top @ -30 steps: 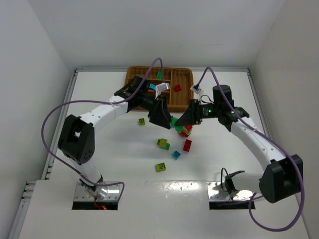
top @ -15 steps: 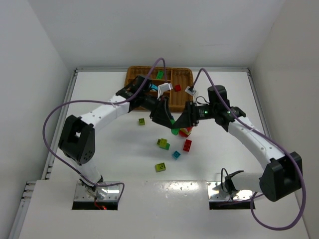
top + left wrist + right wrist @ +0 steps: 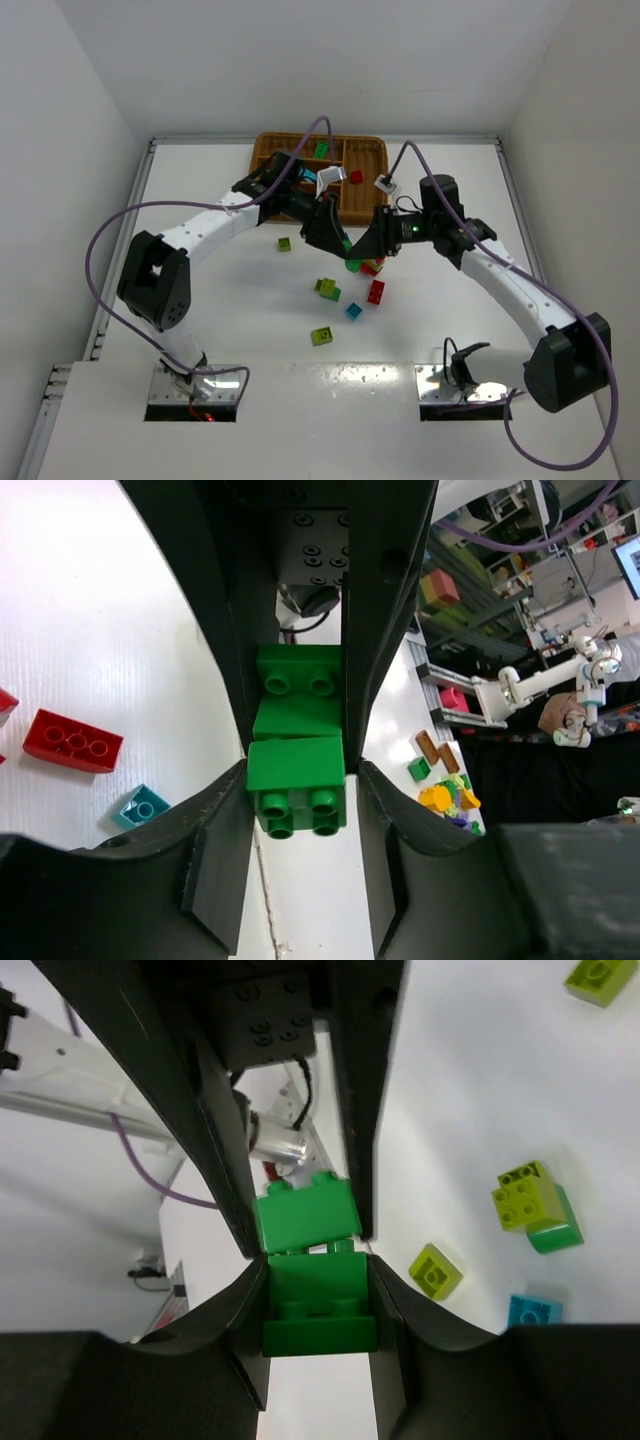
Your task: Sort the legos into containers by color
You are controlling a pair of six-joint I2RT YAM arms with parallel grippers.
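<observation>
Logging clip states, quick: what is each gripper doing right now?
Left gripper: closed on one brick of the green lego pair.
Right gripper: closed on that pair's other brick.

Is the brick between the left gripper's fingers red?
No, the left gripper clamps a green brick; the red brick lies apart on the white table.

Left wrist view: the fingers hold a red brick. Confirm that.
Not right. The left wrist view shows the fingers holding a green brick, not a red one. The red brick lies loose off to the side.
</observation>
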